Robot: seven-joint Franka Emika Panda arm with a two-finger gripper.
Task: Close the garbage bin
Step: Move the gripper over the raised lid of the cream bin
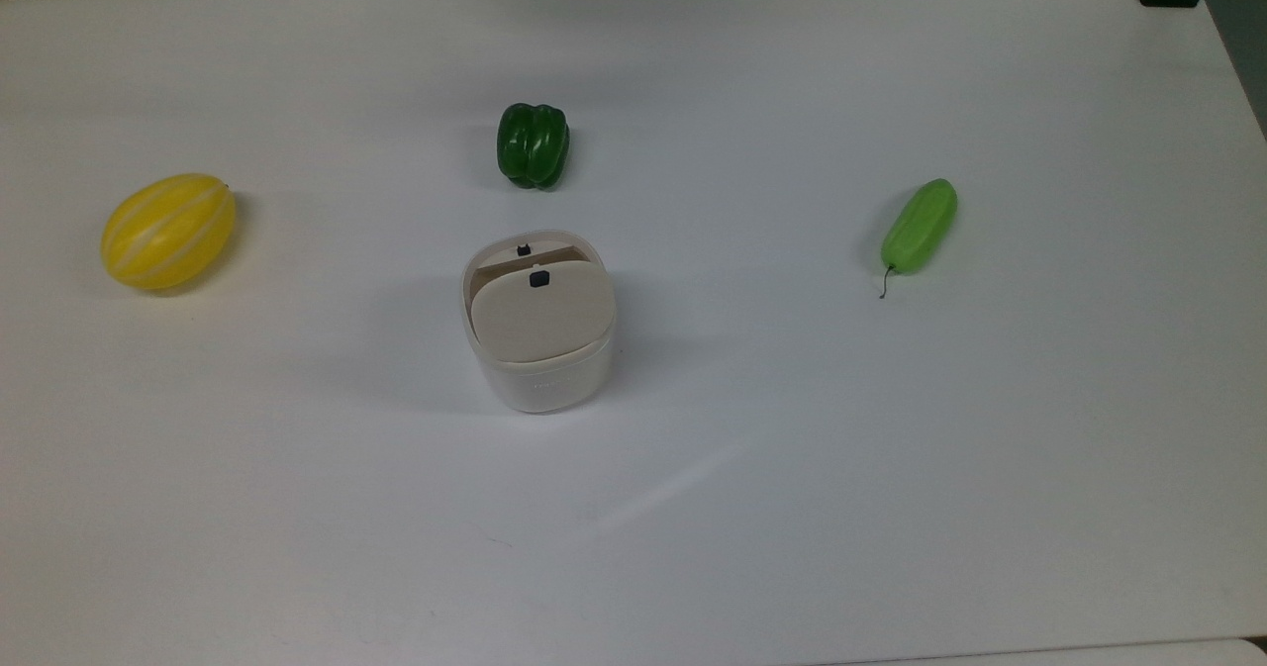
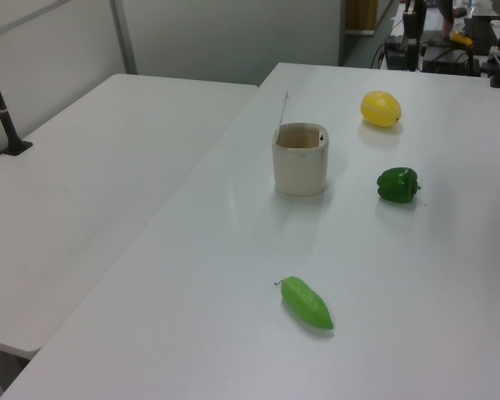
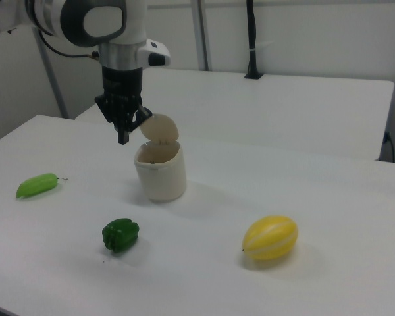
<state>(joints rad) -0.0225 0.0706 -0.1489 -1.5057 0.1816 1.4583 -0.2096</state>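
White table (image 1: 891,468) | garbage bin (image 1: 539,374) lid (image 1: 542,312) raised | hand (image 3: 124,137) narrow, above table

From my top view the garbage bin (image 1: 537,322) sits mid-table (image 1: 891,508), pepper (image 1: 533,144) just behind it, melon (image 1: 168,231) well to the top view's left, cucumber (image 1: 920,225) well to its right. In my right view the gripper (image 3: 124,135) hangs beside the bin's raised lid (image 3: 158,128).

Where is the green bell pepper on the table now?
In the top view the green bell pepper lies near the middle of the table, just above the garbage bin, between the yellow melon and the light green cucumber.
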